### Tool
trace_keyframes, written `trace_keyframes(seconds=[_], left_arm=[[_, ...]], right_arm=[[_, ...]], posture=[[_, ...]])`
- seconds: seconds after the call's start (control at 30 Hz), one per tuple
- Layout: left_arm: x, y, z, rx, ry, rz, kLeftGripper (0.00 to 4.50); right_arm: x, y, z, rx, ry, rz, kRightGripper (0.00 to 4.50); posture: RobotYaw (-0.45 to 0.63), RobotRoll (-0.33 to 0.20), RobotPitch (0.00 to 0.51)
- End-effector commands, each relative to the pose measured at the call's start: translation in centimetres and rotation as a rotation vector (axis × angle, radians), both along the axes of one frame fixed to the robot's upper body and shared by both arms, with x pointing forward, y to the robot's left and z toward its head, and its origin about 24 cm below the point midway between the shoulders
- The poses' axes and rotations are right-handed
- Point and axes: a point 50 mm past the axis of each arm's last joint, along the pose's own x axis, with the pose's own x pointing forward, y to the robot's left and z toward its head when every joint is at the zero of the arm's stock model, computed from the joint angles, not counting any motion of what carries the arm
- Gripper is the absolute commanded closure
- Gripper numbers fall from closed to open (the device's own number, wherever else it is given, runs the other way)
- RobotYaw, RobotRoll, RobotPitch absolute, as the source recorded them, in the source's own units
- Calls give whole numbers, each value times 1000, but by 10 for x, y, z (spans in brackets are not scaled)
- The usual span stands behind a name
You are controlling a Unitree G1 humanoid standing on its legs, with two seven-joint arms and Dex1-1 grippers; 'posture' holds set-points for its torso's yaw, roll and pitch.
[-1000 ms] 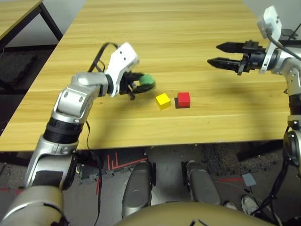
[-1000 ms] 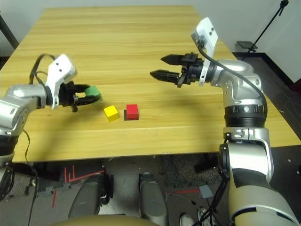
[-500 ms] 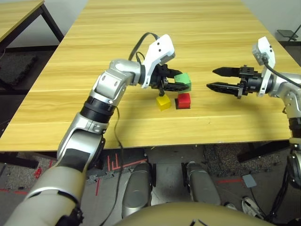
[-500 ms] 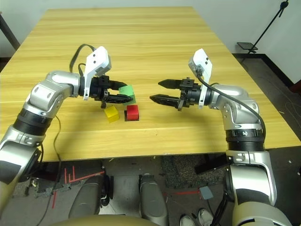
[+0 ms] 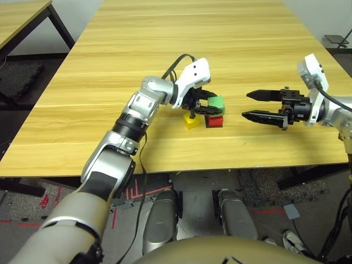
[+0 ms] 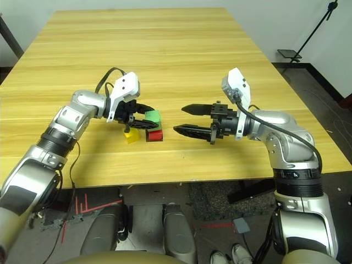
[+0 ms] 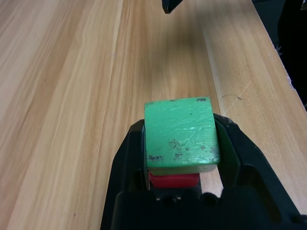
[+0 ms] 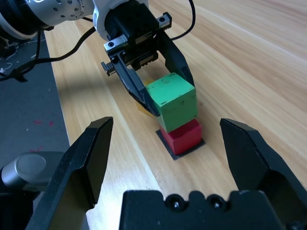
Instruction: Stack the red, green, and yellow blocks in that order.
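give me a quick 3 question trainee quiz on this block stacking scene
1. Which block does the left gripper hold?
2. True or false: the right gripper is shut on the yellow block.
3. The green block sits: A) beside the red block B) directly over it C) under it

Key:
1. the green block
2. false, it is open and empty
3. B

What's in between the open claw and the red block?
Nothing but bare wooden table. In the head view, the open right claw sits apart from the red block, with only tabletop across the gap.
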Motion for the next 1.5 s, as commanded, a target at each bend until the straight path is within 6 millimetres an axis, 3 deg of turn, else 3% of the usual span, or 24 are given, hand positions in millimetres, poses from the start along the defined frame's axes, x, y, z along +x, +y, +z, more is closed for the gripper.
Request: trace_keyframes(seconds=[0.03,0.63,1.5], left_arm=[[3,-4,3,12,-25,-11,2447],[6,-1,-10,24,8,14,2447],[-3,-1,-12,53,56,-13,2447]], right_arm=[[-2,-3,5,8,-21,-7,0],[-2,-7,5,-2,-23,-28,0],[2,-4,5,-8,-30,-46,0]], posture=[[49,-121,95],[38,-133,111],[46,-131,109]])
